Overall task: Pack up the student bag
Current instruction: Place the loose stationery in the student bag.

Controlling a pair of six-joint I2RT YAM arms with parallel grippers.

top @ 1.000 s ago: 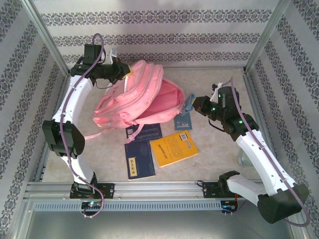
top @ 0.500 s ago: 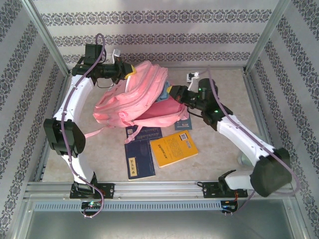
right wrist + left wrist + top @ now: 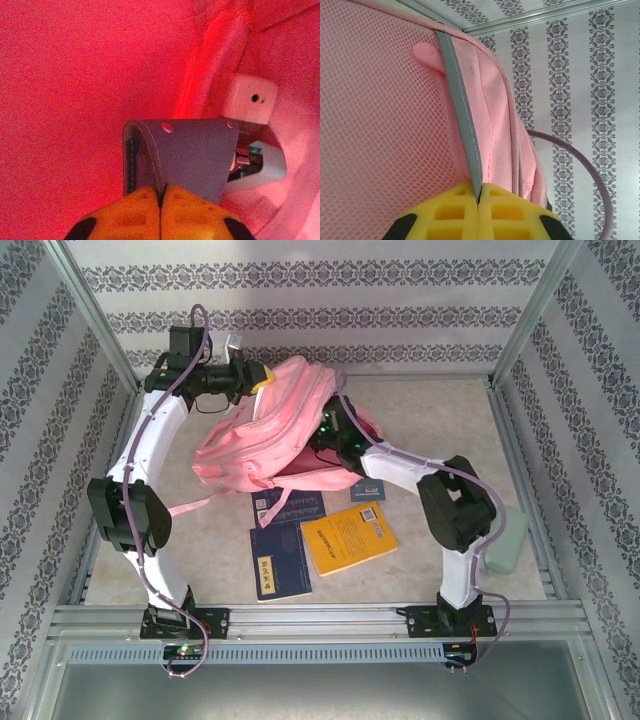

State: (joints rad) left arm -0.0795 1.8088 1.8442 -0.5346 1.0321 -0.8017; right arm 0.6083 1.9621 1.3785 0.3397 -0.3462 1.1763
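The bag (image 3: 270, 435) lies on the far left part of the bench (image 3: 440, 420), with its mouth turned to the right. At its far top edge, the grey trim (image 3: 461, 105) is pinched between the fully closed fingers of the left gripper (image 3: 479, 194). The right gripper (image 3: 161, 196) is seen inside the bag, surrounded by pink lining. Its fingers are pressed together on the edge of a grey item (image 3: 192, 150). A yellow book (image 3: 350, 537) and a dark blue book (image 3: 280, 562) are laid flat on the bench just near of the bag.
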